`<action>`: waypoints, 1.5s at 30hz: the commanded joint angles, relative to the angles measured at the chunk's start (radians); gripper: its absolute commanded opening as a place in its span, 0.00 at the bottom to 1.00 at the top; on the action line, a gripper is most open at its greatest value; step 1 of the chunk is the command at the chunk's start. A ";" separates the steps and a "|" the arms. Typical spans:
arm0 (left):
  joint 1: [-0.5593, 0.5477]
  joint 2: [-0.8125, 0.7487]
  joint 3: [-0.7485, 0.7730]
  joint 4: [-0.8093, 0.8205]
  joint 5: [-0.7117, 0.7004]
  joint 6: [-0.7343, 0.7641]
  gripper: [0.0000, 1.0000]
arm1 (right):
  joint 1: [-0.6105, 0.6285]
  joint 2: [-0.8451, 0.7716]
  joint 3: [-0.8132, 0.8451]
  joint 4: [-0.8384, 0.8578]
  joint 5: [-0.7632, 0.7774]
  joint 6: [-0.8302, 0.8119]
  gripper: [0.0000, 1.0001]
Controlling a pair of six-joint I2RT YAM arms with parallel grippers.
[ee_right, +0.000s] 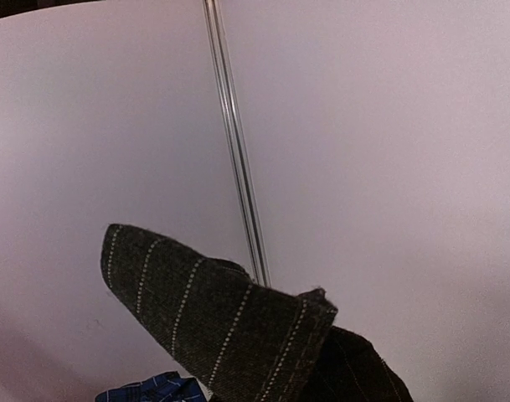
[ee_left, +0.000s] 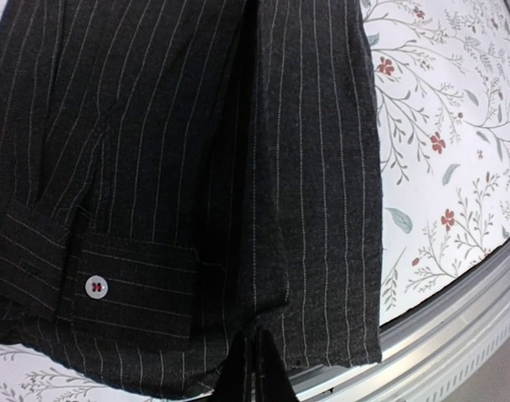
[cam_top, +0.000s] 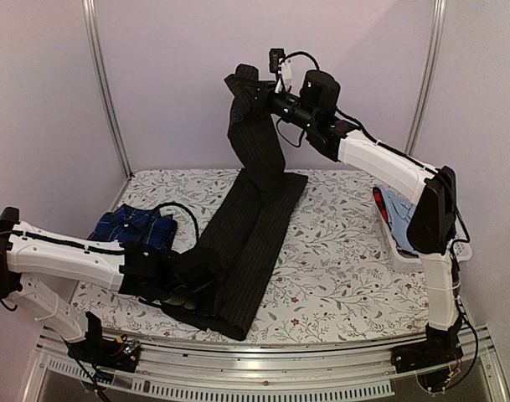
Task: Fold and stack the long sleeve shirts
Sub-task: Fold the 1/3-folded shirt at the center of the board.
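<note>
While the black pinstriped shirt [cam_top: 250, 226] stretches as a long band from the table's near left edge up into the air at the back, the right gripper [cam_top: 253, 90] is clamped tight on its top end and the left gripper [cam_top: 192, 293] is pinched shut on its buttoned cuff end beside the metal rail [cam_top: 263, 352]. The navy checked shirt [cam_top: 133, 226] lies folded on the left of the table [cam_top: 347, 251], just beyond the left arm. A light blue cloth [cam_top: 399, 213] sits at the right edge behind the right arm. Bare floral surface lies open between the band and that cloth.
</note>
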 commanded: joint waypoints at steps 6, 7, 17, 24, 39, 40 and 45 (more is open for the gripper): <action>-0.020 -0.035 -0.048 -0.050 -0.024 -0.071 0.00 | 0.005 0.074 0.026 0.051 -0.033 0.014 0.00; -0.021 -0.032 -0.050 -0.049 -0.024 -0.074 0.00 | 0.004 0.077 0.028 0.053 -0.034 0.021 0.00; -0.019 -0.013 -0.070 -0.085 -0.030 -0.118 0.00 | 0.005 0.079 0.037 0.057 -0.024 0.019 0.00; -0.019 0.036 -0.074 -0.095 -0.027 -0.140 0.00 | 0.007 0.072 0.027 0.023 -0.007 0.019 0.00; -0.008 0.032 -0.002 -0.223 -0.076 -0.144 0.37 | 0.012 -0.193 -0.422 -0.054 0.163 0.031 0.00; -0.008 0.024 0.015 -0.241 -0.084 -0.137 0.39 | 0.011 -0.207 -0.448 -0.063 0.172 0.037 0.00; 0.027 0.007 0.140 -0.279 -0.105 -0.041 0.44 | 0.011 -0.255 -0.549 -0.126 0.306 0.044 0.00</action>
